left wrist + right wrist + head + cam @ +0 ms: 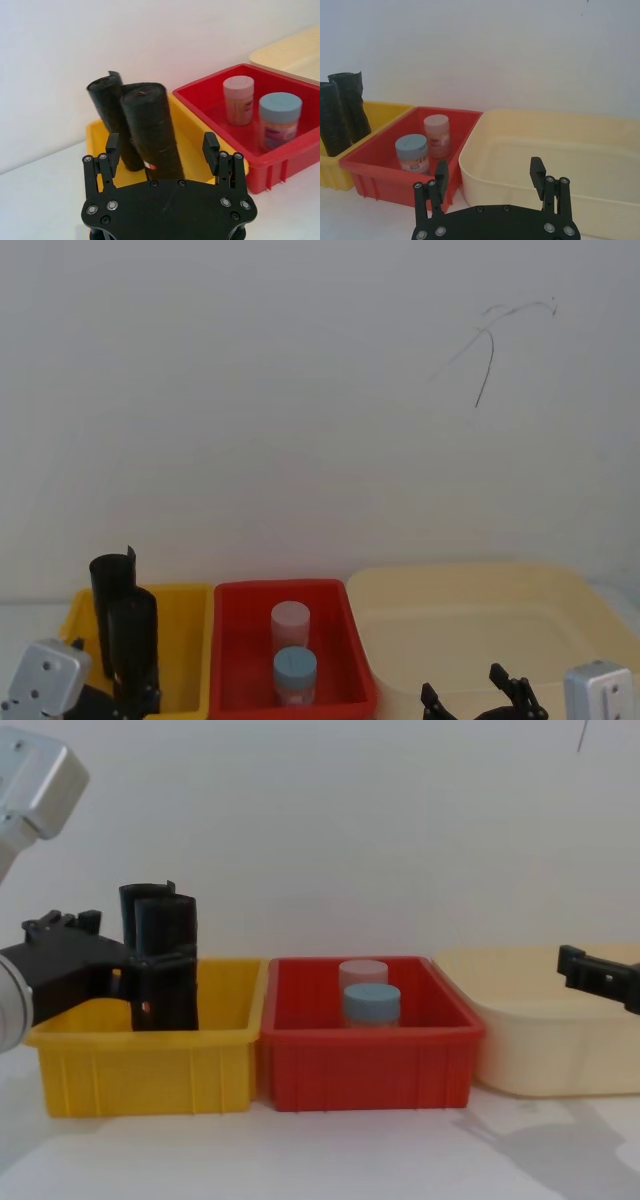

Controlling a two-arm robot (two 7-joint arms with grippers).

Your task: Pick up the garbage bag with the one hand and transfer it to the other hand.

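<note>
Two black rolls stand upright in the yellow bin. The garbage bag is the nearer roll, tightly wound and ridged; it also shows in the head view. Behind it stands the other roll, with a loose flap at its top. My left gripper is open, one finger on each side of the garbage bag with a gap to it. From the chest it reaches in level with the bag's middle. My right gripper hangs open over the near wall of the cream tub, holding nothing.
A red bin between the yellow bin and the cream tub holds a pink-lidded jar and a blue-lidded jar. The three containers stand in a row on a white table against a white wall.
</note>
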